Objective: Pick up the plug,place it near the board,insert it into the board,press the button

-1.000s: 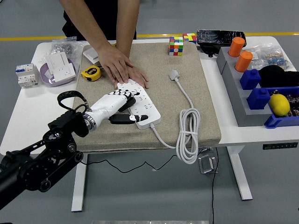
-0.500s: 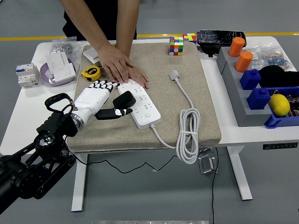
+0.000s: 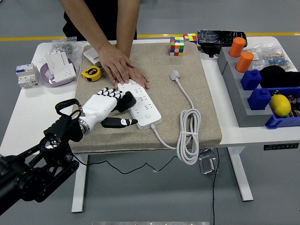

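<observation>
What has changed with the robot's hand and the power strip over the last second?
The robot's white left hand first drew back left off the white power strip, then eased partway back; it now sits at the strip's near-left edge, fingers spread, holding nothing. Unchanged: the person's hands pressing the strip's far end, and the white plug lying loose on the beige mat.

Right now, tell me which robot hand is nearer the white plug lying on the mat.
Left. The left hand rests at the power strip, well to the left of the plug, fingers relaxed and holding nothing. The right hand is out of view.
</observation>
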Robot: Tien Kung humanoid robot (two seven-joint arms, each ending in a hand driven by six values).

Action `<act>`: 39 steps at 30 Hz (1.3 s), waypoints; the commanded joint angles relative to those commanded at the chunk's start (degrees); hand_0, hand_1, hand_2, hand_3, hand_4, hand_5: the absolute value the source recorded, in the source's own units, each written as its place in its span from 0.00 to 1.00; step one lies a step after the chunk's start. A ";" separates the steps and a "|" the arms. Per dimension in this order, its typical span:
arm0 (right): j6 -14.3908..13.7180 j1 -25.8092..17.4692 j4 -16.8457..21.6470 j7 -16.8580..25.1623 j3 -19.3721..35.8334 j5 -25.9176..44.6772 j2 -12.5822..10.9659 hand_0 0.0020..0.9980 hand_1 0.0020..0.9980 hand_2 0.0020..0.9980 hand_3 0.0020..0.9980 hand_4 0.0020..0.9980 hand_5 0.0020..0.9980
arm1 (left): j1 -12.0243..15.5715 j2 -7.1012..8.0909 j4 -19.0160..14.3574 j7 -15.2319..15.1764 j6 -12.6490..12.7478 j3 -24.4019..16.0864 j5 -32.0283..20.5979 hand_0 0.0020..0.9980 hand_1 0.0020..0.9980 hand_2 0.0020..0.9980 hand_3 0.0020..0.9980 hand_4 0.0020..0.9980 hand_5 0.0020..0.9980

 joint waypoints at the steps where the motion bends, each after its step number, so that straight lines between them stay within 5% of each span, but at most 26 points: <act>1: -0.01 0.03 0.01 -0.01 -0.02 -0.01 0.00 0.89 0.84 0.79 0.79 1.00 0.99 | -0.22 -0.12 0.07 -0.02 -0.01 0.48 -0.06 1.00 1.00 1.00 1.00 1.00 1.00; 20: -0.01 0.16 0.09 0.01 0.16 -0.19 0.02 0.89 0.83 0.79 0.79 1.00 0.99 | -2.66 -0.30 3.42 -0.93 -0.11 4.54 -1.01 1.00 1.00 1.00 1.00 1.00 1.00; 39: -0.08 0.04 0.08 -0.09 -0.32 -0.14 -0.13 0.89 0.83 0.79 0.79 1.00 0.99 | -3.64 0.28 3.17 -1.18 -0.28 6.99 -1.36 1.00 1.00 1.00 1.00 1.00 1.00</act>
